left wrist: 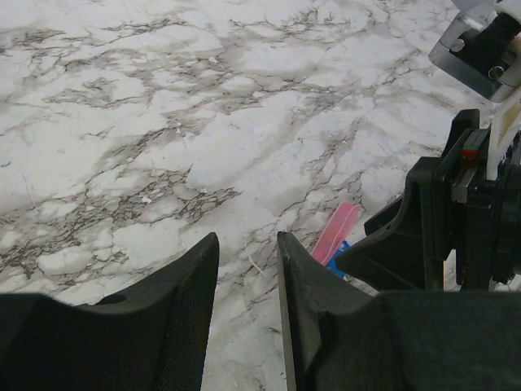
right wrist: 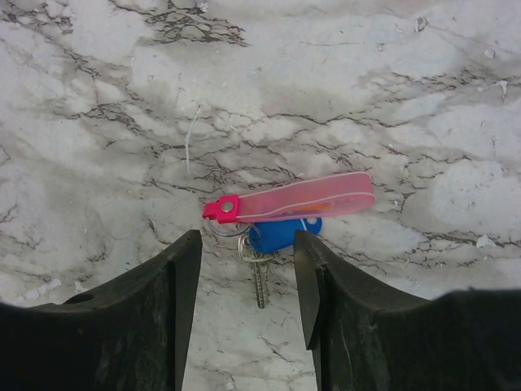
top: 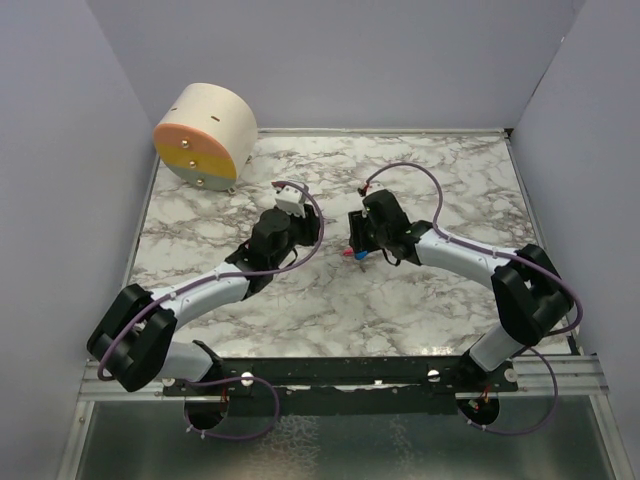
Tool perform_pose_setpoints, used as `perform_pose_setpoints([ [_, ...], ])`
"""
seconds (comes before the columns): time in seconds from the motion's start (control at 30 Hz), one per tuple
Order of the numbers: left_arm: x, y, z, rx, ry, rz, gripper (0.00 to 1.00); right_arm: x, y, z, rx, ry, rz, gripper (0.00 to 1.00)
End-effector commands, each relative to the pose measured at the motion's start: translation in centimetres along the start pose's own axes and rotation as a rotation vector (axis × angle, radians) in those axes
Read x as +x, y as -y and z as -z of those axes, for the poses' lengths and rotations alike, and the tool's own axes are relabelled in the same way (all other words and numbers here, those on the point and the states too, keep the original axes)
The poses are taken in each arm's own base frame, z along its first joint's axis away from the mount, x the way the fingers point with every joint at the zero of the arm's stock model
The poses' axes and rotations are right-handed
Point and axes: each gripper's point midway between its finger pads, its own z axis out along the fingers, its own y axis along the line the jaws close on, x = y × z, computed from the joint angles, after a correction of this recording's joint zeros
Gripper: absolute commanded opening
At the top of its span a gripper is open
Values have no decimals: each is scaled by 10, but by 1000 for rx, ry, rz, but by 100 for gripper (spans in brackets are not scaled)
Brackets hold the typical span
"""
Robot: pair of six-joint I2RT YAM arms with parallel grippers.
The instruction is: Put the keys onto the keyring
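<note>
The right tool (right wrist: 248, 238) hangs open and empty over the marble tabletop (right wrist: 98, 122). One small metal key (right wrist: 260, 285) lies between its fingertips. Just beyond are one blue tag (right wrist: 281, 235) and a thin ring (right wrist: 214, 231), then one pink strap (right wrist: 309, 199) lying flat. The left tool (left wrist: 247, 240), near this bunch, has its fingers narrowly parted and holds nothing.

blue key (right wrist: 275, 237): head partly under pink strap (right wrist: 309, 202) | top view: too small
</note>
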Motion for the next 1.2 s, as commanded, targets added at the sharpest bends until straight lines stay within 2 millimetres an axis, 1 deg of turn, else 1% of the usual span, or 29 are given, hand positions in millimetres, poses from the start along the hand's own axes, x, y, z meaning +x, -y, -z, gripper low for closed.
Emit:
perform_pose_setpoints([
  [0.0,-19,-7,8,-21,65,7,36,-8,14,0,94,19,-138,51],
  [0.13,-19,-8,11,-22,69,7,36,-11,25,0,70,36,-203,52],
  [0.17,-19,-9,11,-23,68,7,37,-9,27,0,56,31,-219,52],
  [0.27,-17,-10,11,-22,64,6,37,-8,28,-2,16,30,-250,53],
  [0.47,-15,-10,9,-19,57,6,36,-3,31,-9,-1,15,-278,52],
  [0.63,-13,-11,9,-21,51,3,36,-4,37,-16,0,14,-286,53],
  [0.77,-13,-10,8,-18,49,5,37,-6,45,-24,18,10,-287,53],
  [0.93,-12,-11,7,-18,45,3,36,-8,44,-28,6,9,-269,52],
  [1.17,-9,-11,5,-19,37,3,36,-3,52,-33,52,-7,-272,52],
])
